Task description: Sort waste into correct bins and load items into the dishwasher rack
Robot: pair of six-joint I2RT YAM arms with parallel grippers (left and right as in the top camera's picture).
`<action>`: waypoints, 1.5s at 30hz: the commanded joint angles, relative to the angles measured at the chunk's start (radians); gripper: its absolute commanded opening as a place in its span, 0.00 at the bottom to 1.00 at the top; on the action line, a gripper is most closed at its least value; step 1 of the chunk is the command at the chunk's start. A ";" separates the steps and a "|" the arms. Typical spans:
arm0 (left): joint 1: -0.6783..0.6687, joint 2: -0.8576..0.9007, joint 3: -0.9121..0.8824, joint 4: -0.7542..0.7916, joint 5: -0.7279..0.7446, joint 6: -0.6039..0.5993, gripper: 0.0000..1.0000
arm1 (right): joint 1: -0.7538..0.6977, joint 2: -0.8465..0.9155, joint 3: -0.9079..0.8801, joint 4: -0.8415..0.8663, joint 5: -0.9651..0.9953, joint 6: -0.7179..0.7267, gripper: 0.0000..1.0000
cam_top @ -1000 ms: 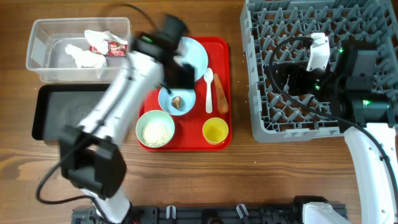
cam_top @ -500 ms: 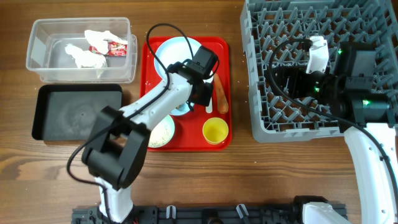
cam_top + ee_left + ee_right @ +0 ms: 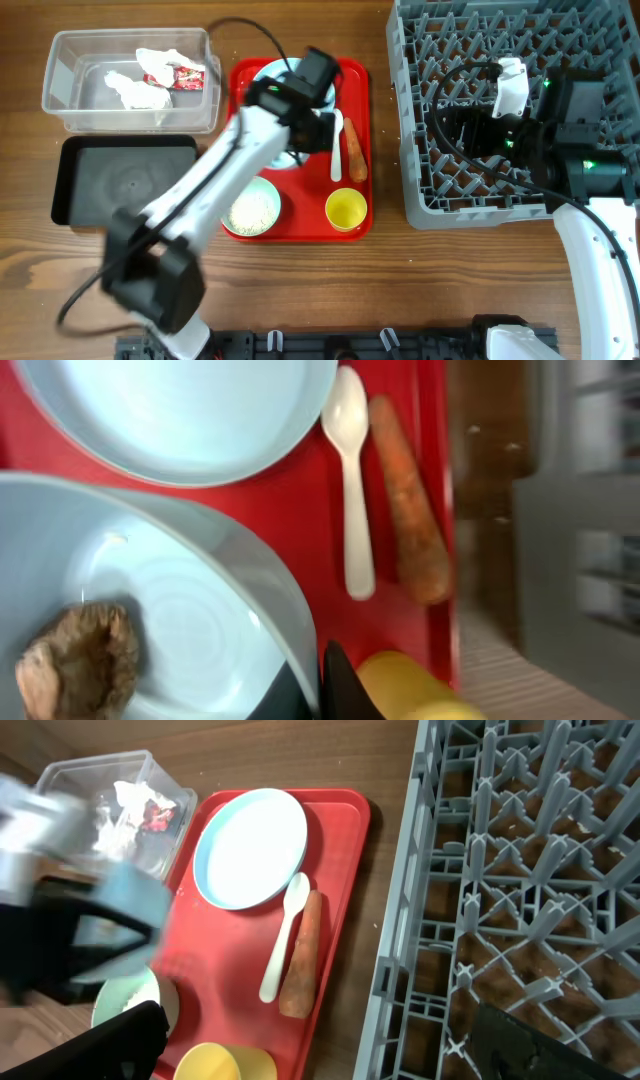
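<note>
Left jaws: clenched, it appears, on the rim of the light blue bowl, which spreads to their left; brown food scrap inside it, at the side farthest from them; white spoon and carrot ahead on the red tray. Right jaws: released, empty, above the dishwasher rack. Handling, as judged: carry the bowl level to the black tray, then tip; grip the rim firmly, lest the bowl pivot.

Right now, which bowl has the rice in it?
The pale green bowl beside the yellow cup; white rice fills it. The light blue bowl holds only a brown scrap.
</note>
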State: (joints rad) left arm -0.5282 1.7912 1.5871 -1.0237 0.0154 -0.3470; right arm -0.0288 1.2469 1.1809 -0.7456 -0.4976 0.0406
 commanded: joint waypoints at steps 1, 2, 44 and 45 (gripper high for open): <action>0.163 -0.166 0.021 -0.123 0.067 -0.013 0.04 | 0.003 0.008 0.021 0.007 -0.019 -0.007 1.00; 0.249 -0.195 0.021 -0.168 0.071 -0.011 0.04 | 0.003 0.008 0.021 0.011 -0.019 -0.007 1.00; 1.410 0.024 -0.471 0.139 1.488 0.339 0.04 | 0.003 0.028 0.021 -0.017 -0.016 0.012 1.00; 1.411 0.024 -0.471 0.133 1.488 0.339 0.04 | 0.003 0.028 0.021 -0.018 -0.016 0.012 1.00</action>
State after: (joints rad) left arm 0.8711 1.8076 1.1183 -0.8818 1.4006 -0.0269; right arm -0.0288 1.2644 1.1809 -0.7628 -0.4976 0.0456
